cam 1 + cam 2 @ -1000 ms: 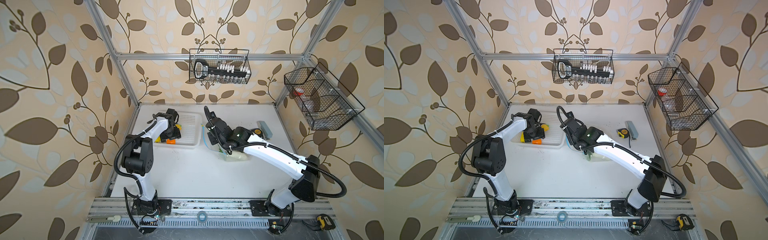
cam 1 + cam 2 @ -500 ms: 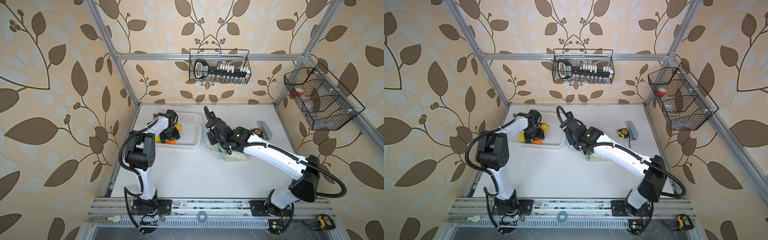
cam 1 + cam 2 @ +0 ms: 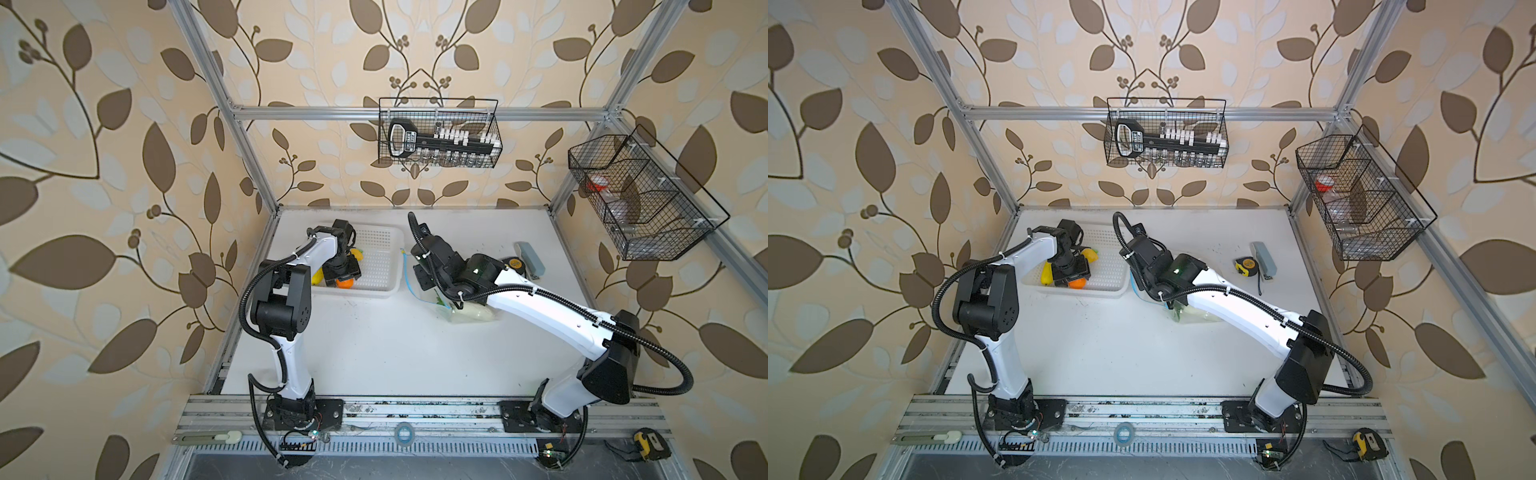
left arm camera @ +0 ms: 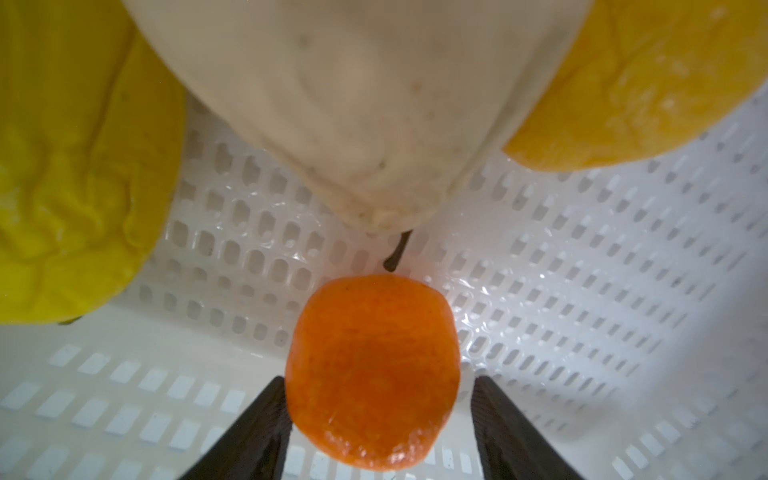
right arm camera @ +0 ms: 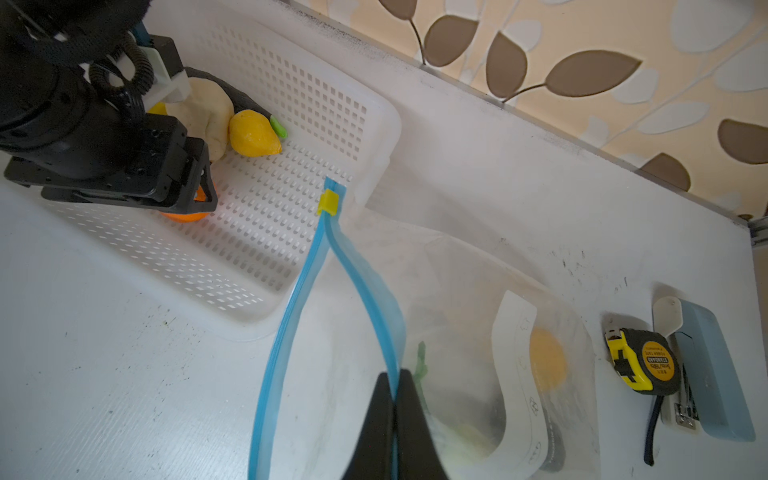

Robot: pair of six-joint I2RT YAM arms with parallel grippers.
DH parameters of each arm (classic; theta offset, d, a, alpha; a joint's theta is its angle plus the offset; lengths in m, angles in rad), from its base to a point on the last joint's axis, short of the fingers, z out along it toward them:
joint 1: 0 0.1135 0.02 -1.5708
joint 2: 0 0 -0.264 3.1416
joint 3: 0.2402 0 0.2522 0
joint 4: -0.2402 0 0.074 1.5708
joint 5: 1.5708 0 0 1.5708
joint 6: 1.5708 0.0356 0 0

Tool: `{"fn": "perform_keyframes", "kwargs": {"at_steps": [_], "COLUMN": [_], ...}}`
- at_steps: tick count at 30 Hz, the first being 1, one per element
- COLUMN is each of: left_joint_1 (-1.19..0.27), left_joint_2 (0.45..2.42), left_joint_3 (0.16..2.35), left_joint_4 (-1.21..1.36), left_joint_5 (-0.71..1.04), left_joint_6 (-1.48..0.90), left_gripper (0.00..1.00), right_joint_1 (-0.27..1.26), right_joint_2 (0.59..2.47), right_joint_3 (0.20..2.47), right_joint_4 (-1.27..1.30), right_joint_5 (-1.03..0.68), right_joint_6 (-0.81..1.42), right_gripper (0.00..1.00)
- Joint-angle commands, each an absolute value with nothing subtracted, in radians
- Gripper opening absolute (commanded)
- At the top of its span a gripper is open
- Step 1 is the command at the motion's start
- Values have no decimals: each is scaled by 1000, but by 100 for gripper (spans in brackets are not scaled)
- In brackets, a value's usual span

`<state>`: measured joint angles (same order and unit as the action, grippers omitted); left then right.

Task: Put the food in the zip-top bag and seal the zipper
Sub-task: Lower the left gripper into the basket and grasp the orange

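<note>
My left gripper is down in the white perforated basket, open, with its dark fingers on either side of the orange. One finger is at the orange's edge and the other stands apart from it. Behind the orange lie a wrinkled yellow fruit, a cream fruit and a lemon. My right gripper is shut on the blue zipper of the zip-top bag, lifting one lip so the mouth gapes. A green leaf and a peach-coloured piece lie inside.
The bag's yellow slider sits at the end near the basket's rim. A yellow tape measure and a grey-blue stapler lie beyond the bag. Wire baskets hang on the back wall and the right wall.
My left gripper has settled lower over the orange and its jaws have narrowed a little. The right gripper has kept its hold on the bag's lip.
</note>
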<state>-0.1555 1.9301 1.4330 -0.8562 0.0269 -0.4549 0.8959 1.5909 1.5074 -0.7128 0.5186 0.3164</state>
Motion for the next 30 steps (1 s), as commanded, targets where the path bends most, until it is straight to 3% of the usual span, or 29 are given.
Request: {"fn": "perform_keyframes", "kwargs": {"at_steps": [1,8,16,30], "left_joint_1": [-149,-149,-149,-149], "left_joint_2": [1900,1905,1890,1778], "left_joint_3": [1410,1384,1386,1344], "left_joint_4": [-869,-848,-848,-815], "left_joint_5": [32,41,54,112], "left_joint_6": [-474,-486,-491,-503], "left_gripper": [73,74,57,48], "right_joint_1": [904,904,903,904], "right_joint_2": [1575,1580,1575,1577], "right_joint_3": [1499,1494,1491,1497], "right_joint_4": [-709,-705,-705,-707], "right_joint_5": [521,515,512,517], "right_joint_6": [309,308,308,304], "right_gripper": [0,0,0,0]}}
